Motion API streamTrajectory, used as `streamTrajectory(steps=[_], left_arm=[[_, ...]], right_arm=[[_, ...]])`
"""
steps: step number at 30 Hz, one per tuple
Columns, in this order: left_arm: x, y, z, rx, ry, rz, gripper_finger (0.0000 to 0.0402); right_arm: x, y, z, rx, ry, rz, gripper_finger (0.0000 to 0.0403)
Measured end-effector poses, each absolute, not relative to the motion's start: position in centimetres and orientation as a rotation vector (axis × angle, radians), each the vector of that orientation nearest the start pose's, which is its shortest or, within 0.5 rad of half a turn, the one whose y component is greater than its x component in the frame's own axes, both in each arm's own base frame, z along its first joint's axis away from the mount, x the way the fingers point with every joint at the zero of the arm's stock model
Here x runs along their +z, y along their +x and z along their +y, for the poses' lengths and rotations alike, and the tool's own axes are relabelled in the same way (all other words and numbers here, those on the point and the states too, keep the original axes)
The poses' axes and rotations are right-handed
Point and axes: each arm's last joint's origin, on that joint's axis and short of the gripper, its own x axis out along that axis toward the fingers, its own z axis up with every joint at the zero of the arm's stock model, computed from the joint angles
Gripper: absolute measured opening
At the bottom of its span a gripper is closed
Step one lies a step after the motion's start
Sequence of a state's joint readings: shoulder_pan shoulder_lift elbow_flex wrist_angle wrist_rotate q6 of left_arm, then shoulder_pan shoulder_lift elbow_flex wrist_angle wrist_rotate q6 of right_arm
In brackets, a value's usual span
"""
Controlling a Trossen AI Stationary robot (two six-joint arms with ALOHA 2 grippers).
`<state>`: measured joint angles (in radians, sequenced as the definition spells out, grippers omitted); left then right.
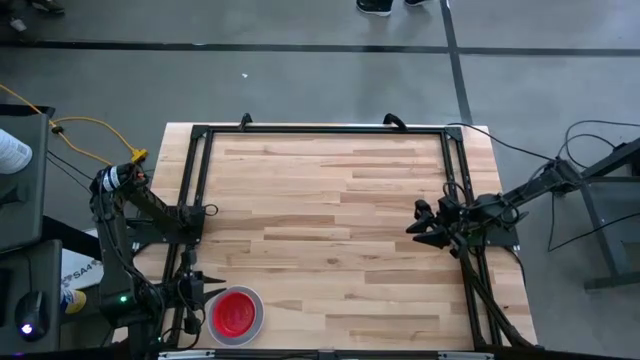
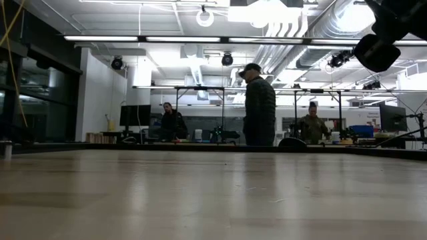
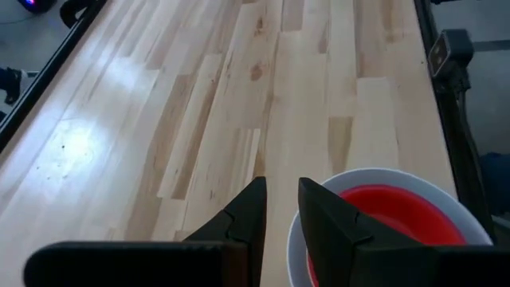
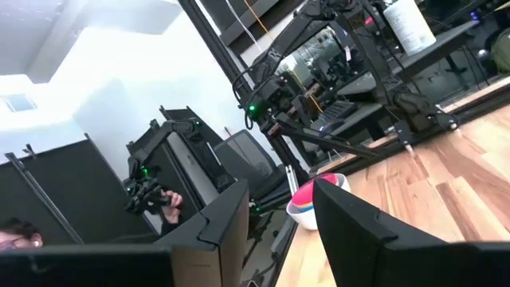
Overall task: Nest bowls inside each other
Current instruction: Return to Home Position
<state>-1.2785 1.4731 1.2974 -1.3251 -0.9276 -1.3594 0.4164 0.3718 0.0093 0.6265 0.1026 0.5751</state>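
A white bowl [image 1: 254,306] stands on its base on the table near the front left corner. A red bowl [image 1: 234,315] is nested inside it. The left wrist view shows the same two, the white rim [image 3: 362,177] around the red bowl [image 3: 398,211]. My left gripper [image 3: 281,187] hovers just left of the bowls with a narrow gap between its fingers and bare table and the white bowl's rim showing in that gap. My right gripper [image 1: 410,228] is open at the table's right side, far from the bowls. From there the stack [image 4: 312,203] shows red and blue in the distance.
A black frame [image 1: 320,130] runs along the table's far, left and right edges. The wide wooden middle of the table [image 1: 330,210] lies between the arms. People stand in the room beyond the table [image 2: 259,107]. A bottle [image 1: 12,150] and cables sit off the table's left side.
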Motion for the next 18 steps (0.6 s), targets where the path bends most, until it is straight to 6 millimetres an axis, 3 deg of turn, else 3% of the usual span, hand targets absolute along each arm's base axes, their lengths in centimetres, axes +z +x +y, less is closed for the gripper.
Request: streamTrajectory(steps=[9, 18], left_arm=[[29.8, 9.6, -23.7, 0.177, 0.032, 0.646, 0.0074], [29.8, 9.7, -24.0, 0.153, 0.028, 0.64, 0.0074]], right_arm=[[19.2, 10.5, 4.7, 0.478, 0.597, -0.112, 0.0135], [18.1, 10.2, 4.4, 0.407, 0.594, -0.013, 0.0135]])
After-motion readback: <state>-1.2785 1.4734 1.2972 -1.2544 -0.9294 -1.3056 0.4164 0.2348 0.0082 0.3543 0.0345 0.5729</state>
